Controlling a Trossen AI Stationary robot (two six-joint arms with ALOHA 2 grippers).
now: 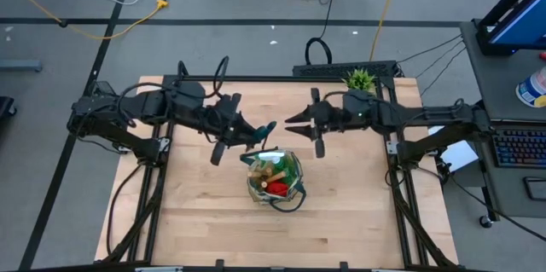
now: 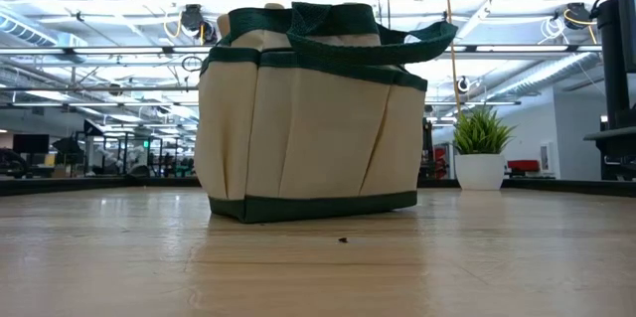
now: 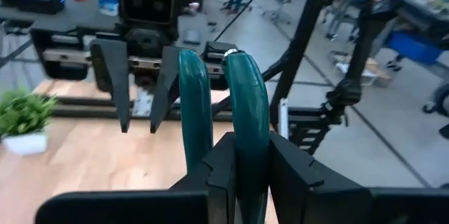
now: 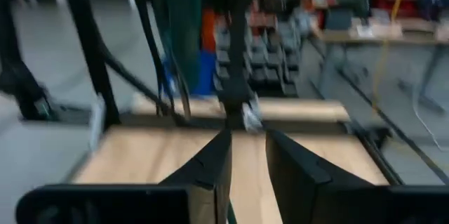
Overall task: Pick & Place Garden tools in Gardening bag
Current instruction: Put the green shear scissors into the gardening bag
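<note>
Both grippers hover above the gardening bag (image 1: 275, 178): left gripper (image 1: 263, 132) pinches teal-handled shears (image 3: 224, 112), right gripper (image 1: 292, 120) spread

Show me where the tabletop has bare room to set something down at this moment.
The table is bare left, right and in front of the gardening bag. It is crowded behind the bag, where the left gripper, holding teal-handled shears, faces the right gripper; the potted plant fills the far right corner.

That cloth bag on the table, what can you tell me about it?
The gardening bag is a small round tote of beige fabric with dark green trim along top and base and a green loop handle drooping over its rim. Stitched seams suggest side pockets. It stands upright on the wooden table, already holding tools, something red and a wooden handle among them. No pincer touches it; both hover behind it.
</note>
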